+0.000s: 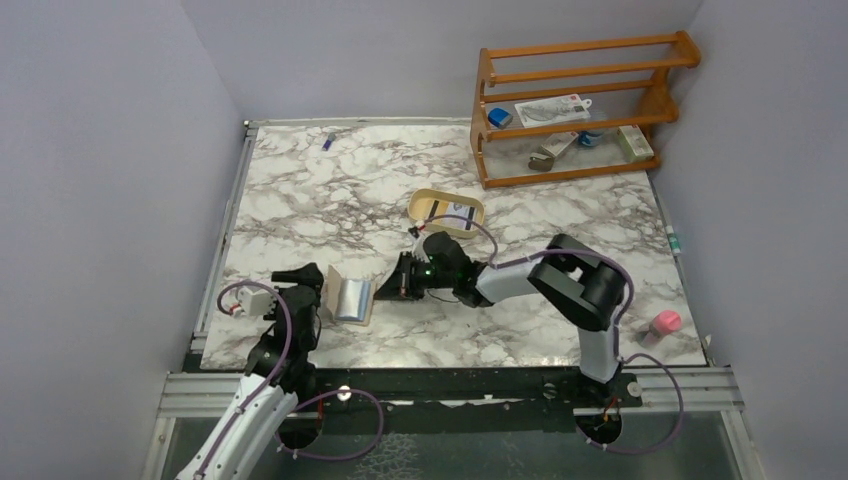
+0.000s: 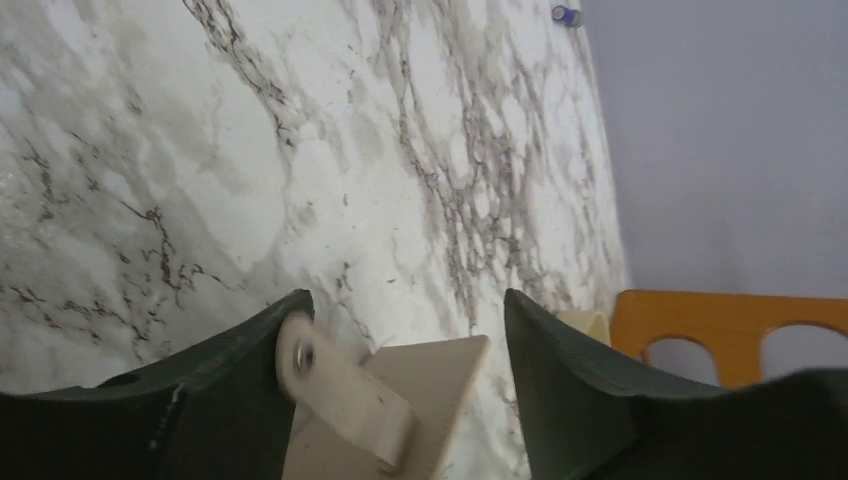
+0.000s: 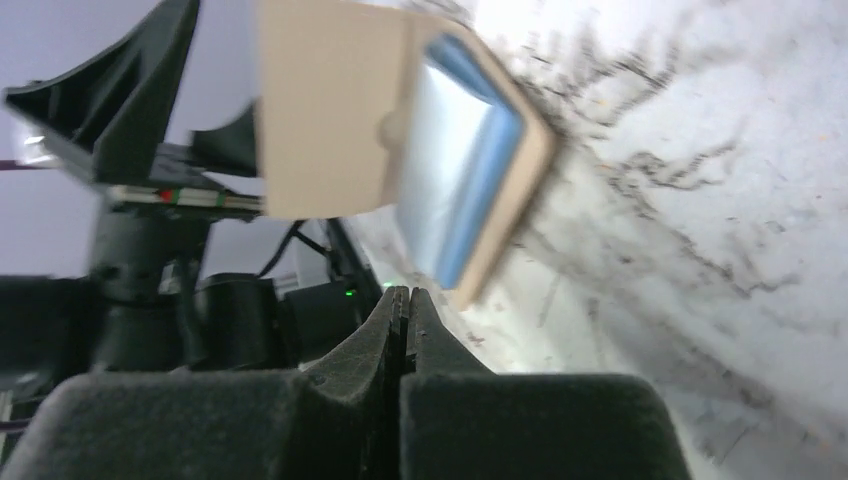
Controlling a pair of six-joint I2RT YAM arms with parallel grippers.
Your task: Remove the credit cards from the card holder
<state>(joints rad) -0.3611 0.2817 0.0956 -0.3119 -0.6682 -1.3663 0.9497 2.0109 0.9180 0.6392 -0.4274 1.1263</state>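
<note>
The tan card holder (image 1: 333, 292) lies unfolded on the marble near the left arm, one flap standing upright. Pale blue and whitish credit cards (image 1: 354, 298) sit in its lying half; the right wrist view shows them (image 3: 460, 165) tucked in the holder (image 3: 330, 110). My left gripper (image 1: 312, 292) is open around the raised flap (image 2: 450, 385). The snap tab (image 2: 340, 385) leans on the left finger and the right finger stands apart. My right gripper (image 1: 388, 287) is shut, nothing between its fingertips (image 3: 407, 292), just right of the holder's open edge.
An oval tan tray (image 1: 446, 210) stands behind the right gripper. A wooden rack (image 1: 570, 105) with small items stands at the back right. A pink object (image 1: 665, 322) lies near the right edge, a small blue item (image 1: 327, 141) at the far side.
</note>
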